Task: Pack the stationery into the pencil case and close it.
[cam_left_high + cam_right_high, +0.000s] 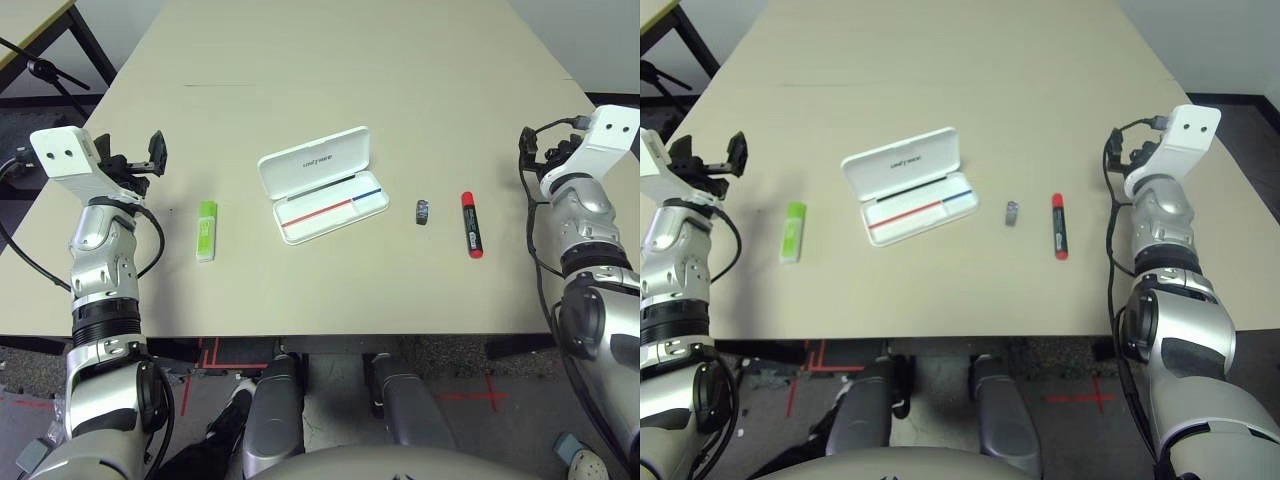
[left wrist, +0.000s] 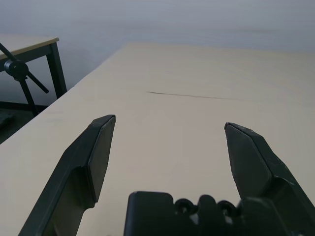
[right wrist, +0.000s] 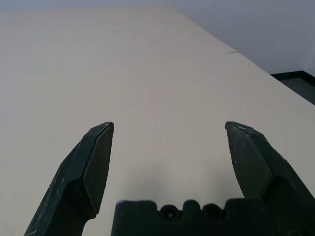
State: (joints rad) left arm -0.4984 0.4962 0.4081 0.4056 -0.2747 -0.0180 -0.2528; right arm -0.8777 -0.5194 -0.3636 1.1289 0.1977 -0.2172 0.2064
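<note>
The white pencil case [image 1: 323, 184] lies open at the table's middle, its printed lid laid back and the red-and-blue stripe showing in the tray. To its left lies the lime-green highlighter [image 1: 206, 230]. On its right sit the small dark grey eraser [image 1: 422, 211] and, further right, the red-and-black marker [image 1: 471, 224]. My left gripper [image 1: 140, 158] hovers open at the table's left edge, left of the highlighter, nothing between its fingers [image 2: 98, 147]. At the right edge, right of the marker, my right gripper [image 3: 170, 125] is open and holds nothing.
The beige table [image 1: 350, 60] stretches far back with bare surface beyond the case. Its front edge runs just below the items. A second table and a black stand [image 1: 40, 68] are at the far left. Cables hang at my right wrist [image 1: 1115, 160].
</note>
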